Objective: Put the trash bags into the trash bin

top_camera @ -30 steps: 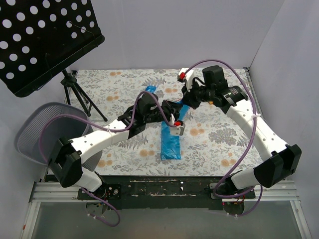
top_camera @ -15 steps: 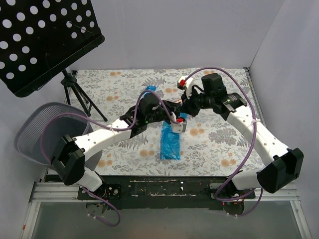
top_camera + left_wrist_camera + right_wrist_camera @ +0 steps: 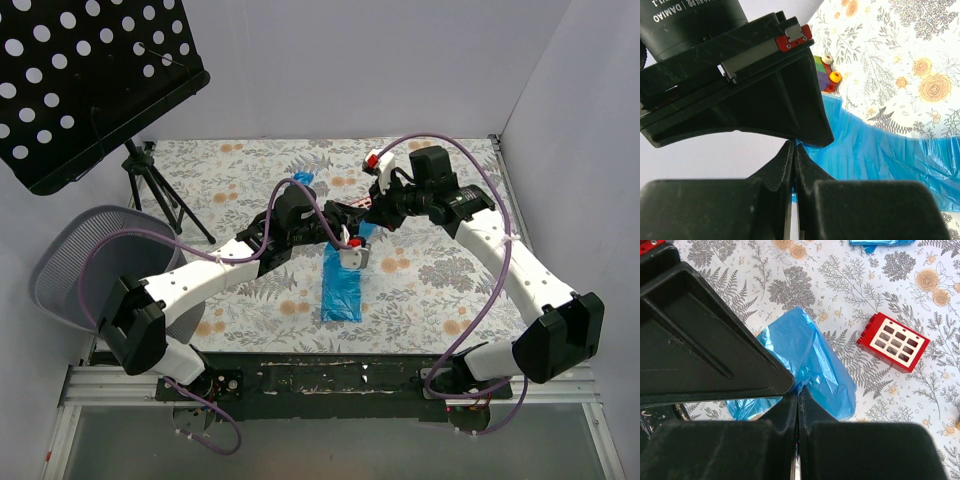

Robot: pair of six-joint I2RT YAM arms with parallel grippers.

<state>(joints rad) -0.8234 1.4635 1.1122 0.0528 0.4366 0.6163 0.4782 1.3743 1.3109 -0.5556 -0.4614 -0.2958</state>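
Two white arms (image 3: 200, 280) with black joints, thin purple cables (image 3: 440, 139), red-tabbed black jaws.

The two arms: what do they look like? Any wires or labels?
The left arm and right arm have white shells and chunky black joints. A purple cable loops along each. The jaws are black wedges; one black motor reads DAMIAO.

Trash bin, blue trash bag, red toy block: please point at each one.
trash bin (image 3: 60, 265), top external view, on its mesh wall.
blue trash bag (image 3: 342, 292), top external view, on its near end.
red toy block (image 3: 892, 341), right wrist view, on its gridded face.
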